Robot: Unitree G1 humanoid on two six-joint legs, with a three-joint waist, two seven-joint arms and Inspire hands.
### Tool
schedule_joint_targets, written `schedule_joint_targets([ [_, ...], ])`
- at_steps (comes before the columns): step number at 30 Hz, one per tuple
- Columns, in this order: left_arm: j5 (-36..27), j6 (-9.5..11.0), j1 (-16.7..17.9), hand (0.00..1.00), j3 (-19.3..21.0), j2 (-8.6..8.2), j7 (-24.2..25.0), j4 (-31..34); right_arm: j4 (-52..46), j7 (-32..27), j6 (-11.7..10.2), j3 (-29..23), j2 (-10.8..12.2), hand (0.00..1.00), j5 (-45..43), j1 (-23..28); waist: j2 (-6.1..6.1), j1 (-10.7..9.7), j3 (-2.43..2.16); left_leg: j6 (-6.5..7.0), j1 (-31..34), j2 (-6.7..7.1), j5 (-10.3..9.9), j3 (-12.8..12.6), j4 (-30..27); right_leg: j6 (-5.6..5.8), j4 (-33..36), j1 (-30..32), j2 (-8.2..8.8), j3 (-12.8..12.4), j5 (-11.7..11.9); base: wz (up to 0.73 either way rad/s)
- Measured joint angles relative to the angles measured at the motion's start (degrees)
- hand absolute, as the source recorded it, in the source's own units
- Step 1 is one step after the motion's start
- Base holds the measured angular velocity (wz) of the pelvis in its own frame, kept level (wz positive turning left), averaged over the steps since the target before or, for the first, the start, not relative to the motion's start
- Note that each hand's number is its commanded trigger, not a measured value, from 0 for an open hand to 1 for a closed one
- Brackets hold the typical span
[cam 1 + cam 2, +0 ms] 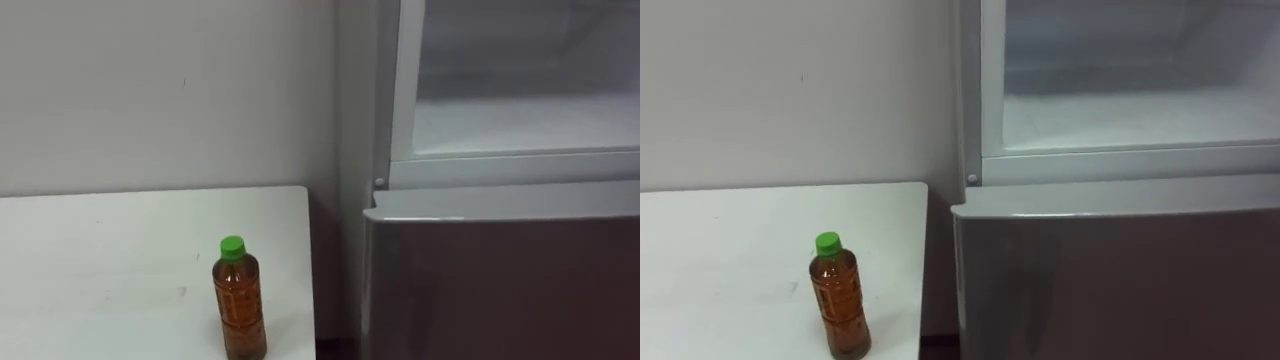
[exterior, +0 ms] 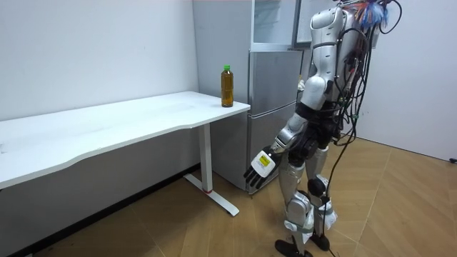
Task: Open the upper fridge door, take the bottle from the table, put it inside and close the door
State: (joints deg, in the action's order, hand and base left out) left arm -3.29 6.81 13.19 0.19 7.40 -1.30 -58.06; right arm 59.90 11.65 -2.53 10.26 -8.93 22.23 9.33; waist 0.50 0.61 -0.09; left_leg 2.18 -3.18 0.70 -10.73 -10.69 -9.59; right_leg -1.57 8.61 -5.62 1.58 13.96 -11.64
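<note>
An amber bottle [image 1: 239, 300] with a green cap stands upright on the white table [image 1: 100, 250], close to its right front corner. In the room view the bottle [image 2: 227, 87] is at the table end nearest the fridge. The upper fridge compartment [image 1: 520, 120] is open, showing a white inside and a bare shelf. I stand facing the fridge with the table on my left. My left hand [image 2: 260, 165] hangs low beside my thigh, fingers relaxed and holding nothing, well below and apart from the bottle.
The grey lower fridge door [image 1: 500, 280] is shut and stands directly ahead. A narrow gap separates the table edge from the fridge side [image 1: 350, 150]. A plain wall [image 1: 150, 90] rises behind the table. Wooden floor [image 2: 400, 207] spreads behind me.
</note>
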Motion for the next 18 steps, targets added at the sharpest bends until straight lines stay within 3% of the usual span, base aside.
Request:
schedule_joint_targets([
  [4,-0.1,-0.1,0.1,0.00,0.6,-0.01,-1.9,-1.1,-7.4,0.5,0.1,-0.3,-0.1,0.00,-0.1,0.8,-0.18,0.0,-0.23,-0.01,0.0,0.00,0.0,0.0,0.0,-0.01,0.1,0.0,-0.01,0.1,0.0,0.00],
  [18,-2.2,-1.6,-0.4,0.00,-1.5,0.10,-5.7,-1.6,-35.5,-1.0,0.8,-0.2,0.1,0.00,-2.1,0.9,0.15,0.0,0.03,0.00,-0.4,-0.01,0.0,-0.2,0.0,0.00,0.2,-0.4,-0.02,-0.4,0.0,0.00],
])
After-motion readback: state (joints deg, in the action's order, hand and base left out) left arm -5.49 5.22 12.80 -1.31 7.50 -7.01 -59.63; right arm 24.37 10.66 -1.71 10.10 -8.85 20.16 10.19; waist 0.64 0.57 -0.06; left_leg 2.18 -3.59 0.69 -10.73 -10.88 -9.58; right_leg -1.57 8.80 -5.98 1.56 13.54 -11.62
